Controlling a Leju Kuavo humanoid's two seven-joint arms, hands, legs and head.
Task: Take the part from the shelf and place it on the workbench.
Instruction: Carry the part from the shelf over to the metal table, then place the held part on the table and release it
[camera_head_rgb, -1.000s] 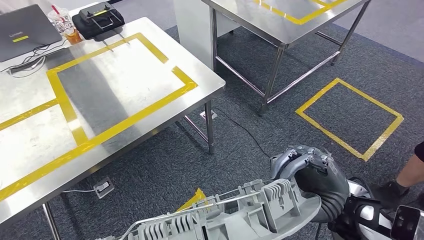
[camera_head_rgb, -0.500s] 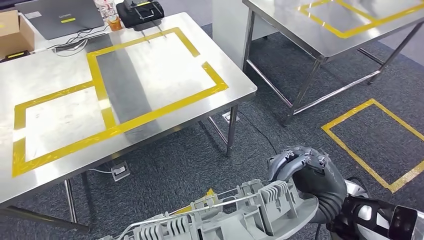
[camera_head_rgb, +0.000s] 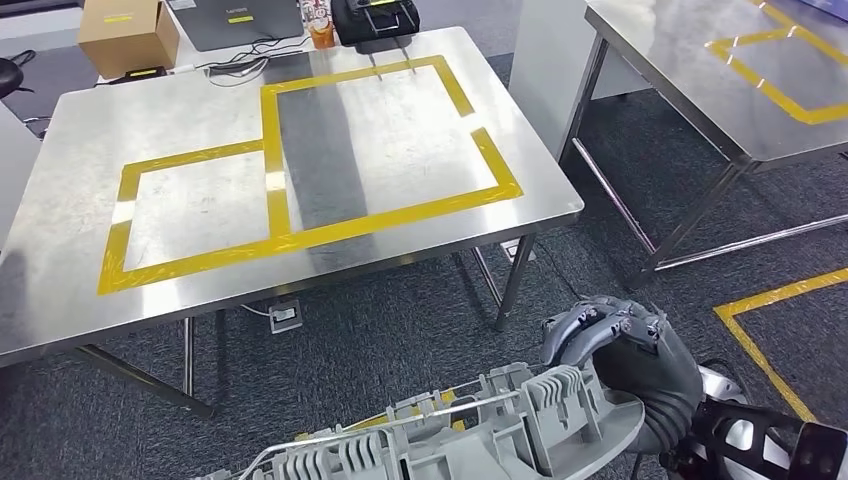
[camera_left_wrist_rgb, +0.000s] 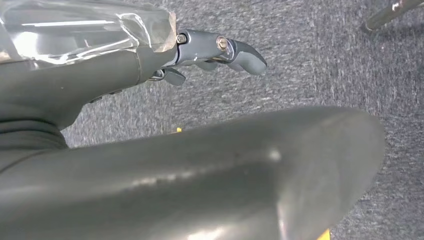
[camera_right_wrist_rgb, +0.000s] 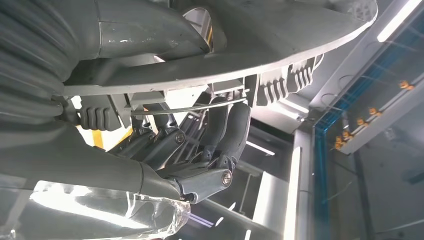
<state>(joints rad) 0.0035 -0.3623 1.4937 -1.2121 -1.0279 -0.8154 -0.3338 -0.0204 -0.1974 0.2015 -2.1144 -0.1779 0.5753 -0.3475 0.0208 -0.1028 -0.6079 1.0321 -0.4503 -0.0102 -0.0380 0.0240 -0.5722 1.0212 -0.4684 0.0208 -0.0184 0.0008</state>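
Observation:
A long grey ribbed plastic part (camera_head_rgb: 470, 440) stretches across the bottom of the head view, above the carpet. My right hand (camera_head_rgb: 625, 350) grips its right end, fingers curled over the top edge. In the right wrist view those fingers (camera_right_wrist_rgb: 235, 125) wrap the part (camera_right_wrist_rgb: 280, 40) from beneath. The left wrist view has my left hand's smooth grey thumb (camera_left_wrist_rgb: 225, 170) close to the camera, with one finger (camera_left_wrist_rgb: 235, 50) stretched out over the carpet; whether that hand grips the part is hidden. The steel workbench (camera_head_rgb: 60, 200), marked with yellow tape rectangles, stands ahead.
At the workbench's far edge sit a cardboard box (camera_head_rgb: 120, 35), a laptop (camera_head_rgb: 250, 20), a drink cup (camera_head_rgb: 320, 30) and a black case (camera_head_rgb: 375, 15). A second steel table (camera_head_rgb: 680, 60) stands to the right. The carpet carries a floor socket (camera_head_rgb: 285, 317) and yellow tape (camera_head_rgb: 770, 350).
The whole view has swung, so the workbench now fills the middle of the picture. My right hand and the part keep the same place in the frame.

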